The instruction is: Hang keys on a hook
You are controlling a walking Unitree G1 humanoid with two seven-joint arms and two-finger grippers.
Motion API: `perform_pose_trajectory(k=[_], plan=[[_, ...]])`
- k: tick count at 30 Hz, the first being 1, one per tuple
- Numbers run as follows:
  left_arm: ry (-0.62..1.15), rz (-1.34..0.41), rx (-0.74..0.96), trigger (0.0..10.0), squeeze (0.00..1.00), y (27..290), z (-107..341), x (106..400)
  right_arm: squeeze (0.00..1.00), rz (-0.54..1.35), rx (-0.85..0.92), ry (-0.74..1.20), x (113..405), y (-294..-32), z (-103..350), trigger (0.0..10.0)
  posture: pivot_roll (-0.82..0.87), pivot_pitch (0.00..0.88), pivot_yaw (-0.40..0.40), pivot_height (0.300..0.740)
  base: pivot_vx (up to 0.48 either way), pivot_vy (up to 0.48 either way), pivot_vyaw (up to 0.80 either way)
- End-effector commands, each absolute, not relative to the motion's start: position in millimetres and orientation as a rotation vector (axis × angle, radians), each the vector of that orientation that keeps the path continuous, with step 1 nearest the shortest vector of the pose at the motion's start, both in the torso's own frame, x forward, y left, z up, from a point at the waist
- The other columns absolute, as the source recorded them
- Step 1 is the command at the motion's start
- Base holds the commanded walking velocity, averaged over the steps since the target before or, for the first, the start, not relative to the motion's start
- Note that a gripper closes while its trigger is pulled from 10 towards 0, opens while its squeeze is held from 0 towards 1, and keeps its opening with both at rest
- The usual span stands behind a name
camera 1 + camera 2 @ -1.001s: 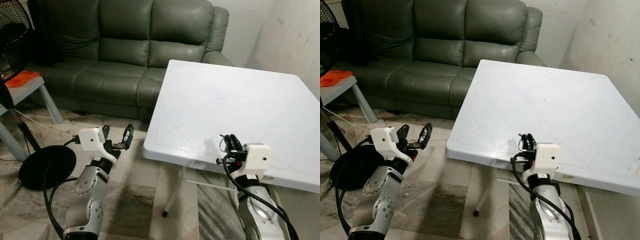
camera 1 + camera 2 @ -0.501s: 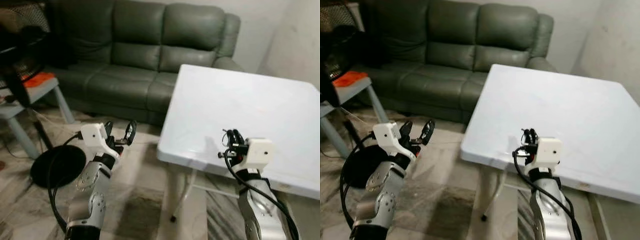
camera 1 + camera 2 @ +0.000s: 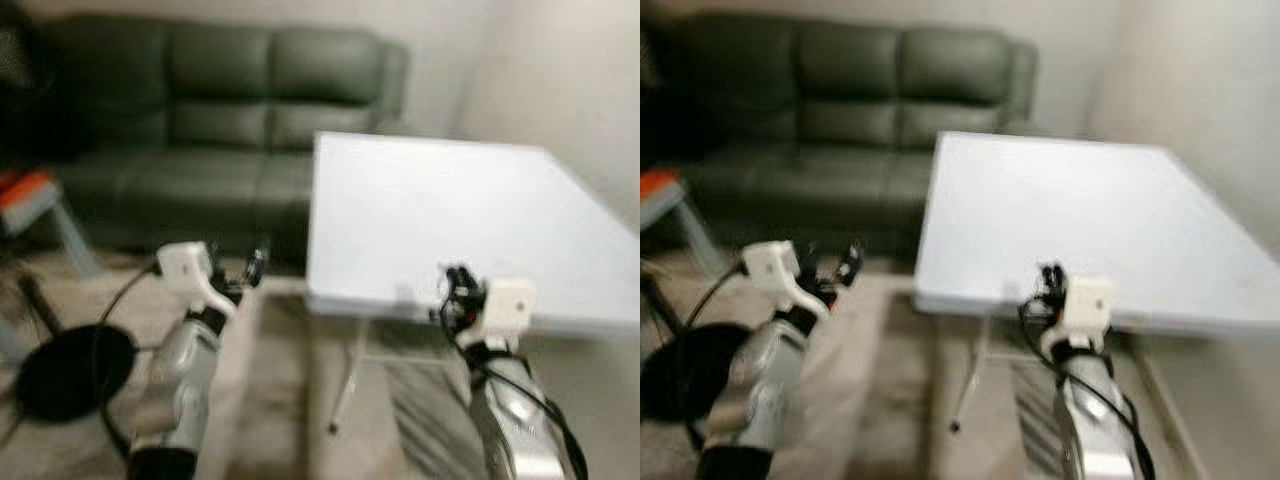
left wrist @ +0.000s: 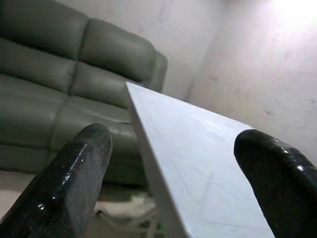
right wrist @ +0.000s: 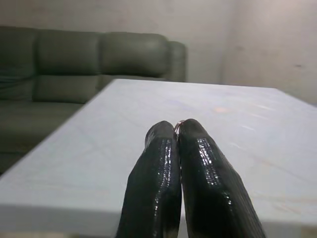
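My right gripper (image 3: 458,288) is held at the near edge of the white table (image 3: 450,200), its two black fingers pressed together. In the right wrist view a thin metal key ring (image 5: 178,122) peeps out between the fingertips (image 5: 161,136), so the gripper is shut on the keys; the rest of the keys is hidden. My left gripper (image 3: 250,272) is raised left of the table, over the floor, and open with nothing in it. In the left wrist view its fingers (image 4: 84,153) stand wide apart, pointing at the table's edge. Both eye views are blurred.
A grey-green leather sofa (image 3: 220,110) stands behind the table against the wall. A black round fan base (image 3: 60,370) lies on the floor at the left, near a small side table with something orange (image 3: 25,188) on it. A pale wall (image 3: 570,70) is at the right.
The whole picture has shifted and blurred, so the camera has moved; the table now sits nearer the middle. Both arms keep their pose, the right gripper still shut and the left still open.
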State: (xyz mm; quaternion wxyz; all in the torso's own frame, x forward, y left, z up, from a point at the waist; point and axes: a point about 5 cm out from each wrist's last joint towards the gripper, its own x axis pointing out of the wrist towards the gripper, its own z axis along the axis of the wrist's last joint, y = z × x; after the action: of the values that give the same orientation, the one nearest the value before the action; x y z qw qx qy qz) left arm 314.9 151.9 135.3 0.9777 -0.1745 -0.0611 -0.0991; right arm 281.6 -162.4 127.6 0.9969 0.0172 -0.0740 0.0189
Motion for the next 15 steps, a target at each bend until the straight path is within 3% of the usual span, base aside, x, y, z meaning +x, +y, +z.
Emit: perform_pose_trajectory(k=[1,15], plan=[[-0.102,-0.205,-0.361,10.0,0.0,146.1,134.4,316.2,0.0,0.036,0.023,-0.153,283.6,-164.6,131.3,10.0,-0.05,0.0,-0.048,0.74,0.0,0.0,-0.77],[-0.023,-0.186,-0.34,10.0,0.0,145.0,130.9,320.8,0.0,0.05,0.017,-0.143,285.0,-161.2,132.9,10.0,-0.03,0.0,-0.053,0.74,0.0,0.0,-0.77]])
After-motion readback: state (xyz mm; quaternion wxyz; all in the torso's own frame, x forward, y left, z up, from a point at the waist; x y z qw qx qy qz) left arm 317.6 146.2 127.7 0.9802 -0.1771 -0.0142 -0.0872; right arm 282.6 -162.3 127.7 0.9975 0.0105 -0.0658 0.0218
